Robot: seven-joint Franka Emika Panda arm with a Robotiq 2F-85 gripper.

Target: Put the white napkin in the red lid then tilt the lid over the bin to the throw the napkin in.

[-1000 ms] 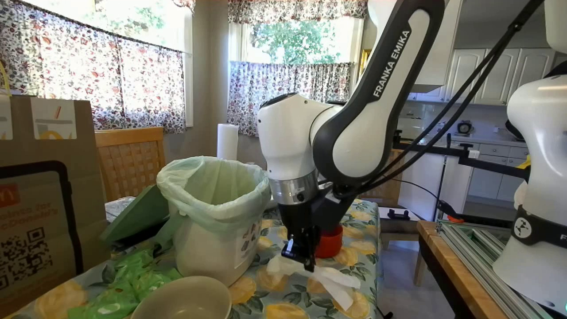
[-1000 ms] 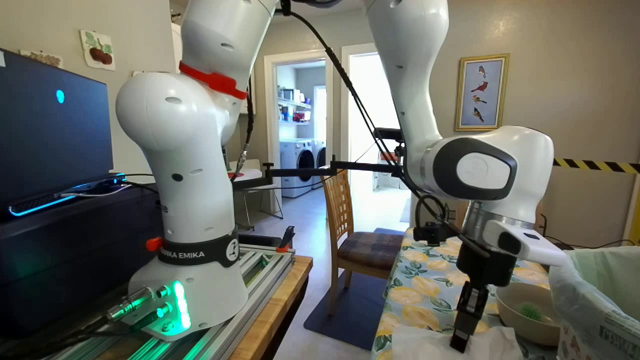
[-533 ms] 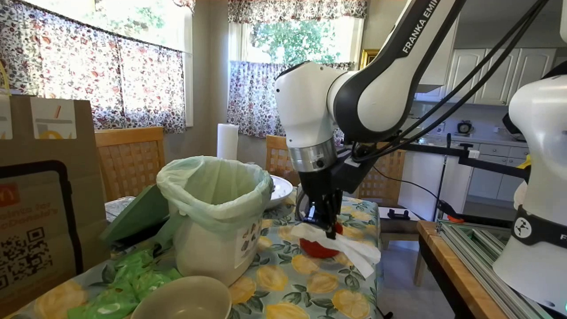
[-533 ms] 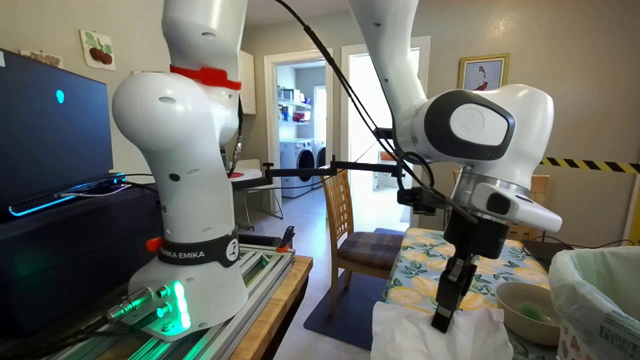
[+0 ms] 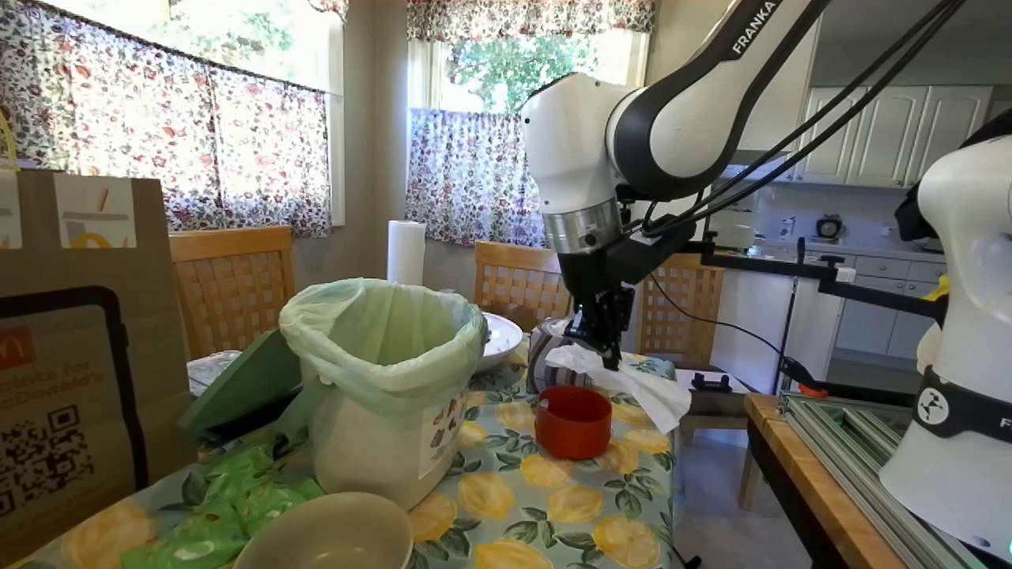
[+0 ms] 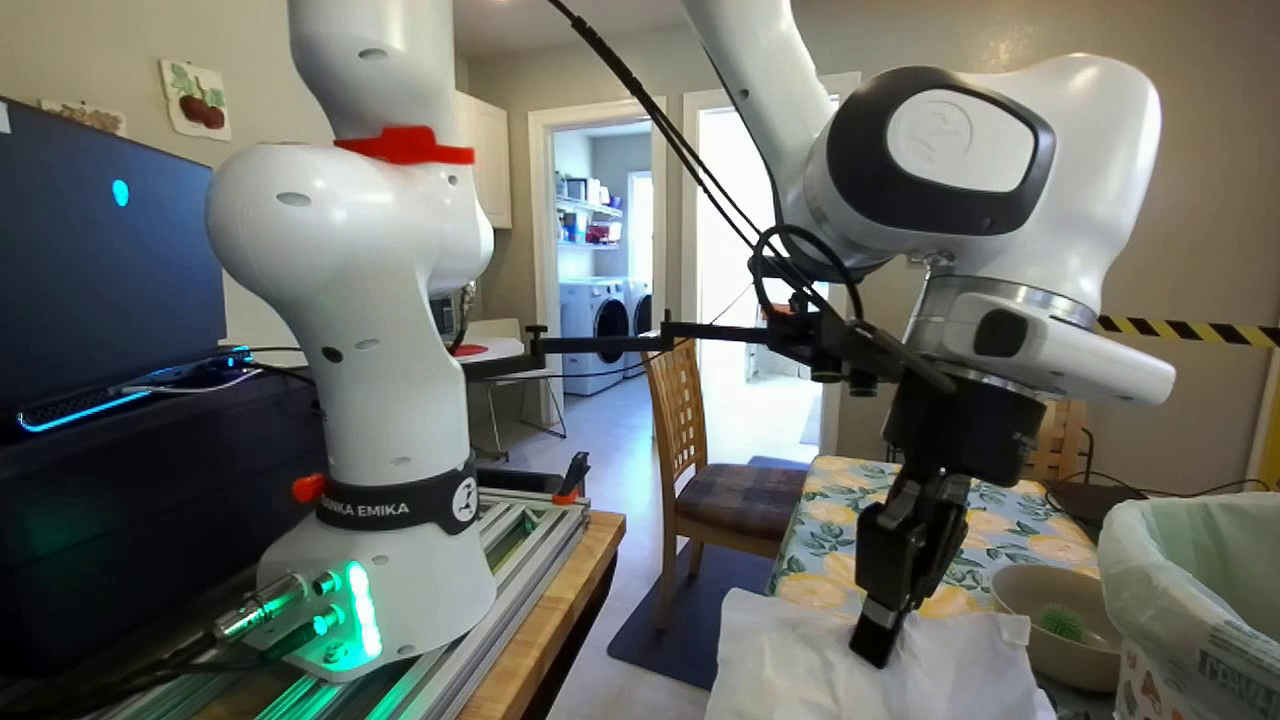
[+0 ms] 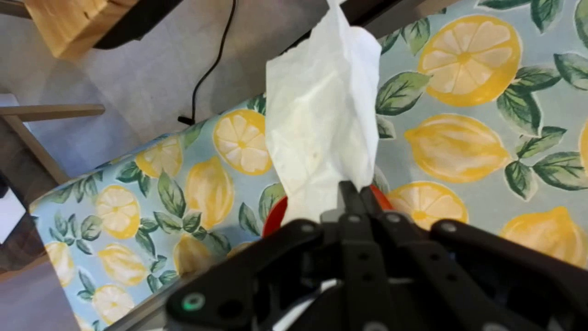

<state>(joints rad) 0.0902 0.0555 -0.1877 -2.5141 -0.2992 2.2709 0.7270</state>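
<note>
My gripper (image 5: 612,363) is shut on the white napkin (image 5: 652,393), which hangs from the fingertips in the air. In an exterior view the napkin (image 6: 790,660) spreads out on both sides of the gripper (image 6: 872,650). The red lid (image 5: 573,436) stands open side up on the table, below and slightly left of the gripper. In the wrist view parts of the red lid (image 7: 274,217) show behind the napkin (image 7: 317,119) and the gripper (image 7: 359,187). The bin (image 5: 371,450), lined with a pale green bag, stands left of the red lid; it also shows in an exterior view (image 6: 1180,610).
A beige bowl (image 5: 328,537) stands in front of the bin. Crumpled green bags (image 5: 229,506), a green panel (image 5: 245,383) and a brown paper bag (image 5: 87,340) are left. A grey striped object (image 5: 545,359) and white dish (image 5: 503,340) stand behind the lid.
The gripper has risen from the table with the napkin in it and moved right in an exterior view, uncovering the red lid, which stays in place.
</note>
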